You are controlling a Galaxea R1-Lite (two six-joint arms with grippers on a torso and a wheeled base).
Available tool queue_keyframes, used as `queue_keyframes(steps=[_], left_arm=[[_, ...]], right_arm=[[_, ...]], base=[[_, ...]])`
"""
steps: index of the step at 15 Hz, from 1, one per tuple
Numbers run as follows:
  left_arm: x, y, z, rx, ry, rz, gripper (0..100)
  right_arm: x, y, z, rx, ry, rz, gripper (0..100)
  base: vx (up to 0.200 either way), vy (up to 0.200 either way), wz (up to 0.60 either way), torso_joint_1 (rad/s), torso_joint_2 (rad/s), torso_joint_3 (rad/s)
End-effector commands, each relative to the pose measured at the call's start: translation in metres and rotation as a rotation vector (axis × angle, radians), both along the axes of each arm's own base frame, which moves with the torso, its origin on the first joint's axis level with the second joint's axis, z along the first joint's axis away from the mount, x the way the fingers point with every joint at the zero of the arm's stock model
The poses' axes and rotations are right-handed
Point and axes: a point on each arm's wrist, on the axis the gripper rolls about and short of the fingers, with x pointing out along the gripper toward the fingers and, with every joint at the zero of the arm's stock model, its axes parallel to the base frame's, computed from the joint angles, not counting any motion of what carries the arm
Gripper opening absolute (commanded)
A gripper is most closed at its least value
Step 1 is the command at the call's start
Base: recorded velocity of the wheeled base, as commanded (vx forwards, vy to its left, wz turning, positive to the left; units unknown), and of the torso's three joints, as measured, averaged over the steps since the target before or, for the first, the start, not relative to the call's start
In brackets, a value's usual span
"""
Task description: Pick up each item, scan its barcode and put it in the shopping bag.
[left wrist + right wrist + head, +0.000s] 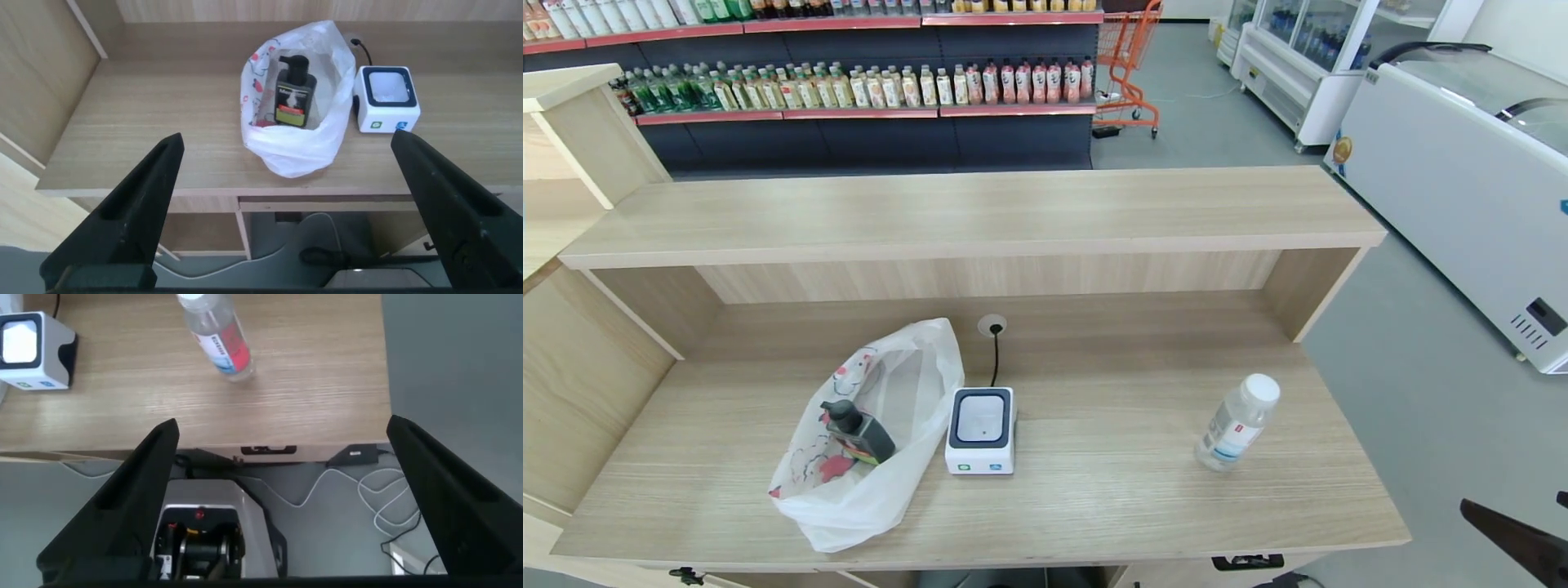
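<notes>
A white plastic shopping bag [866,482] lies open on the left of the wooden counter [1111,490], with a dark pump bottle [858,431] inside it. Beside it on the right stands the white barcode scanner [981,429]. A clear bottle with a white cap [1236,423] stands upright near the counter's right end. My left gripper [286,139] is open and held off the front edge, facing the bag [294,147] and the dark pump bottle [292,91]. My right gripper [282,423] is open too, off the front edge in front of the clear bottle [216,335].
A raised ledge [972,212] runs along the back of the counter, with wooden side walls at the left. The scanner's cable [995,359] goes to a hole in the counter. White freezers [1462,163] stand to the right, and drink shelves [849,90] are behind.
</notes>
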Motion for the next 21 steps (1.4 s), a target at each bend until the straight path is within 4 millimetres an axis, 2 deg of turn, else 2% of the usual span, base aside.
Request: queue_keyframes(steps=[1,5,9,12,16,19,21], left_arm=[[0.000,0.000,0.000,0.000,0.001,0.000,100],[0.000,0.000,0.000,0.002,0.001,0.000,100],[0.000,0.000,0.000,0.000,0.001,0.000,100],[0.000,0.000,0.000,0.000,0.001,0.000,100],[0.000,0.000,0.000,0.000,0.001,0.000,100],[0.000,0.000,0.000,0.000,0.001,0.000,100],[0.000,0.000,0.000,0.000,0.001,0.001,100]], right_arm=[[0.002,0.000,0.000,0.000,0.010,0.000,100],[0.006,-0.003,-0.017,-0.036,0.129,-0.100,100],[0.022,-0.001,-0.016,0.016,0.185,-0.101,100],[0.042,0.002,-0.021,0.037,0.279,-0.100,100],[0.074,0.010,-0.029,0.004,0.296,-0.068,100],[0.097,0.017,-0.043,-0.038,0.346,-0.037,100],[0.104,0.021,-0.051,-0.045,0.375,-0.017,100]], base=[[0.000,0.000,0.00,0.000,0.00,0.000],[0.000,0.000,0.00,0.000,0.00,0.000],[0.000,0.000,0.00,0.000,0.00,0.000],[0.000,0.000,0.00,0.000,0.00,0.000],[0.000,0.000,0.00,0.000,0.00,0.000],[0.000,0.000,0.00,0.000,0.00,0.000],[0.000,0.000,0.00,0.000,0.00,0.000]])
